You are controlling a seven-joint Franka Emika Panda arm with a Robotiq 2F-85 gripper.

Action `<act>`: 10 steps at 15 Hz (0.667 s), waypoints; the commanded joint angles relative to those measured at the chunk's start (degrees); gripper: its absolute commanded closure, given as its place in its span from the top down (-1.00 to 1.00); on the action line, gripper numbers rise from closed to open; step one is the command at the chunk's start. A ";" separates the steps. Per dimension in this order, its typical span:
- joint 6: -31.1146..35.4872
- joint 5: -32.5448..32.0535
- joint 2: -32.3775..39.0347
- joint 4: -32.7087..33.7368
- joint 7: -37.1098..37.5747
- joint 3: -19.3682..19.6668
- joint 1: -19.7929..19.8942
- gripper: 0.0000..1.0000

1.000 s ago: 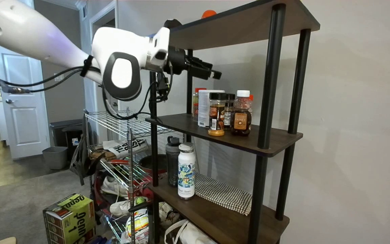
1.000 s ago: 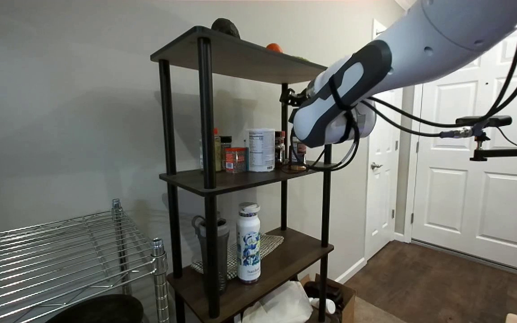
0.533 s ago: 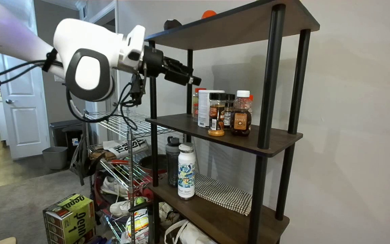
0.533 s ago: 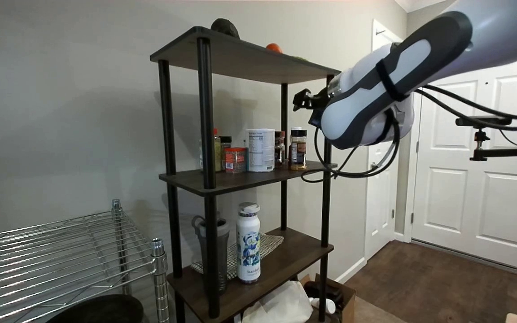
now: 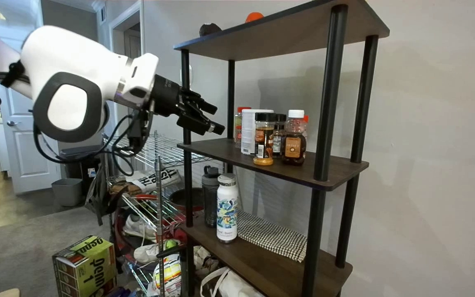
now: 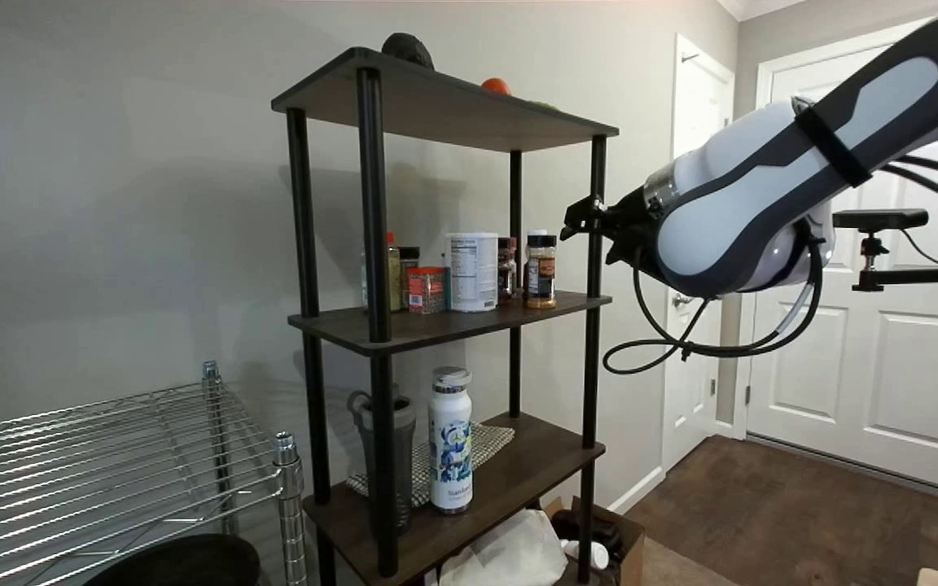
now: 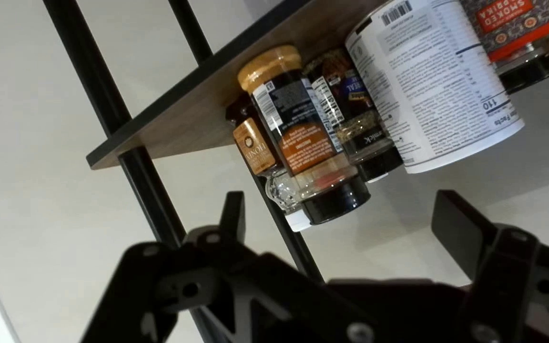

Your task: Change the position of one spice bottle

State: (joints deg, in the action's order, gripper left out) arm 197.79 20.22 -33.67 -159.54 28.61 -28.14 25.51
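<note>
Brings the gripper lower than a second ago, toward 8 o'clock in an exterior view, with jaws wide apart, holding nothing; shows the spice bottle upright at 3 o'clock of the white canister in an exterior view; makes the SMOKED PAPRIKA label legible only in the wrist view, at 2 o'clock

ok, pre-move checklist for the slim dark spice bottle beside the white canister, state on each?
1. Pincer open, nothing in it: ok.
2. Spice bottle upright on the shelf: ok.
3. It alone ahead of the pincer: not ok; the black-and-orange-labelled bottle lines up too in the wrist view.
4. Side gap to the white canister: cannot tell; their edges meet in the wrist view.
5. Hanging cable off the shelf: ok; a gap shows in an exterior view.
</note>
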 commanded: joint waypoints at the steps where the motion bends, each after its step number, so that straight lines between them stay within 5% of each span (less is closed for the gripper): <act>1: 0.51 -3.08 2.05 -0.07 0.24 8.48 -7.16 1.00; 2: 0.50 -0.07 2.84 0.32 -3.41 11.26 -10.66 1.00; 10: 0.49 -5.30 6.15 0.16 -2.46 28.95 -25.89 1.00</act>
State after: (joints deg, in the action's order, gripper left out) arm 197.78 18.22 -29.20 -159.38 25.72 -5.16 4.20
